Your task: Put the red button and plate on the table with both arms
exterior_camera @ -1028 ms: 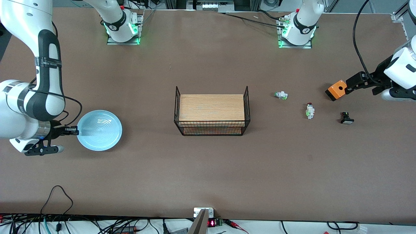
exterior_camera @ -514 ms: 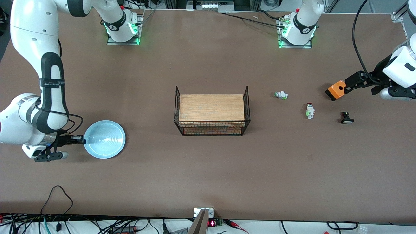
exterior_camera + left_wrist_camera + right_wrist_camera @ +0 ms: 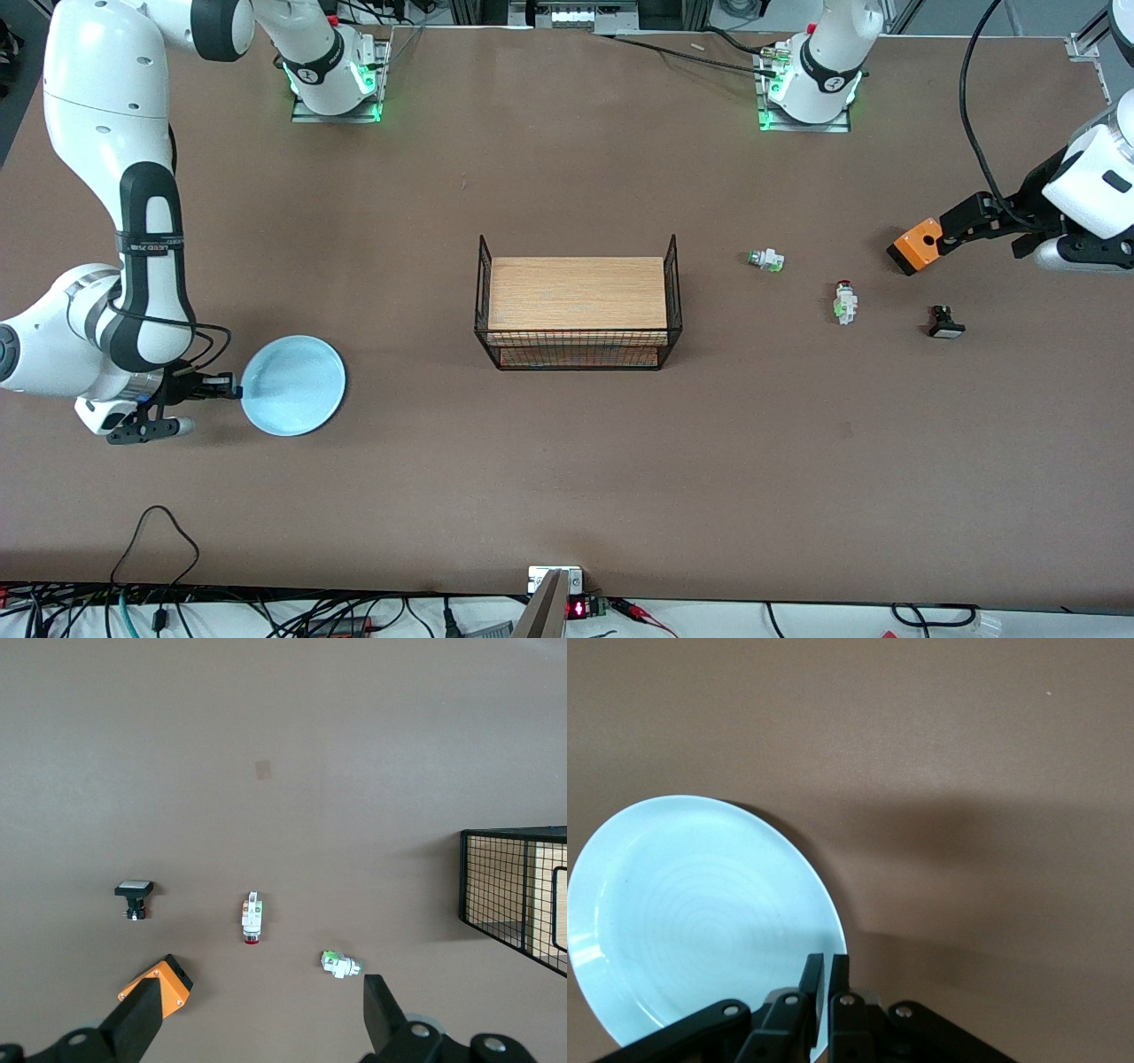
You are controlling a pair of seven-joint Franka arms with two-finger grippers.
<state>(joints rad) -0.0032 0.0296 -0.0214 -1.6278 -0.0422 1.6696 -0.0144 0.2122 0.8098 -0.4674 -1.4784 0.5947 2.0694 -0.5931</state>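
1. Brown table (image 3: 567, 478) carries a wire rack (image 3: 578, 301) at its middle.
2. We see our right gripper (image 3: 232, 388) opening at the plate (image 3: 297, 385) rim, over the table's right-arm end.
3. Our left gripper (image 3: 257, 1023), fingers apart, hovers near an orange box (image 3: 917, 245); the red button (image 3: 844, 301) lies on the table close by it.
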